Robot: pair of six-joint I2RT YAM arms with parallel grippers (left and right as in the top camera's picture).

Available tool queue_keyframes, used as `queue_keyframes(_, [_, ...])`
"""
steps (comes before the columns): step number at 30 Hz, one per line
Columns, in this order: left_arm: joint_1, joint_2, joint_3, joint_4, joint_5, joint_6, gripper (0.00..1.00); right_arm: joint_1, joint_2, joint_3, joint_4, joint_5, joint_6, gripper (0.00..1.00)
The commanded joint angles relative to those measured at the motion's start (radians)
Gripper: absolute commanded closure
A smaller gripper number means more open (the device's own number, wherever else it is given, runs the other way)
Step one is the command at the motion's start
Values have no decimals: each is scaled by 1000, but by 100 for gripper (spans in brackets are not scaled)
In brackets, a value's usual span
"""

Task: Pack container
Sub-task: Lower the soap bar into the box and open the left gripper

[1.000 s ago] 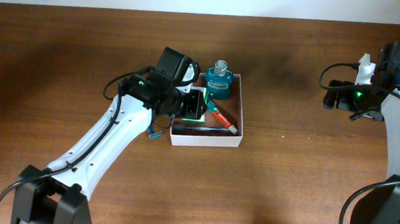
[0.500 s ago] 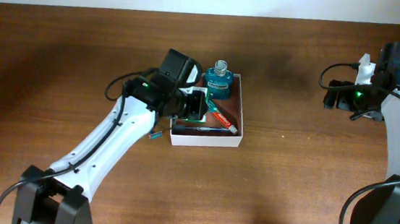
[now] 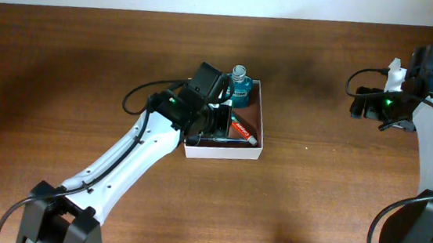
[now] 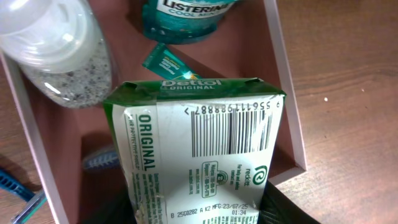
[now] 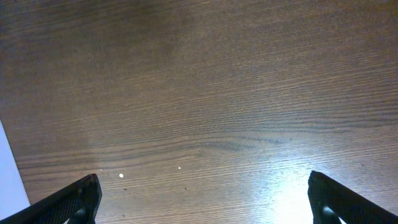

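The container (image 3: 222, 151), a shallow white-walled box with a reddish-brown inside, stands mid-table. My left gripper (image 3: 218, 123) hovers over its left half, shut on a green-and-white Dettol carton (image 4: 199, 149). In the left wrist view my left gripper (image 4: 199, 216) holds the carton above the container floor (image 4: 249, 56). Inside lie a teal mouthwash bottle (image 3: 239, 86), also in the left wrist view (image 4: 183, 18), a clear white-capped bottle (image 4: 59, 50), a toothpaste tube (image 3: 244, 132) and a blue toothbrush head (image 4: 99, 160). My right gripper (image 5: 202, 193) is open and empty over bare wood at the far right (image 3: 367, 105).
A blue razor (image 4: 17, 190) lies on the wood just outside the container's left wall. The container's right wall (image 4: 283, 93) is close to the carton's edge. A white strip (image 5: 9, 168) shows at the left edge of the right wrist view.
My left arm has moved slightly right with the carton, staying over the container's left half. The right arm has not moved.
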Motion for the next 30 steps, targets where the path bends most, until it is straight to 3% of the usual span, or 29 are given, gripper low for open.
queue_keyframes(1, [-8,5,18,7,-40,-28,90,-5,-31,16,0,-9,8,1])
queue_keyframes(7, [-22,38,18,13,-40,-27,72,-5,-31,16,0,-9,8,1])
queue_keyframes(9, [-21,38,18,24,-40,-27,49,-5,-31,16,0,-9,8,1])
queue_keyframes(11, [-21,38,18,34,-28,-28,39,-5,-31,16,0,-9,8,1])
queue_keyframes(21, [-21,34,18,28,32,-27,37,-4,-31,16,0,-9,8,1])
queue_keyframes(30, [51,-27,18,-85,26,-23,41,-5,-31,16,1,-9,8,1])
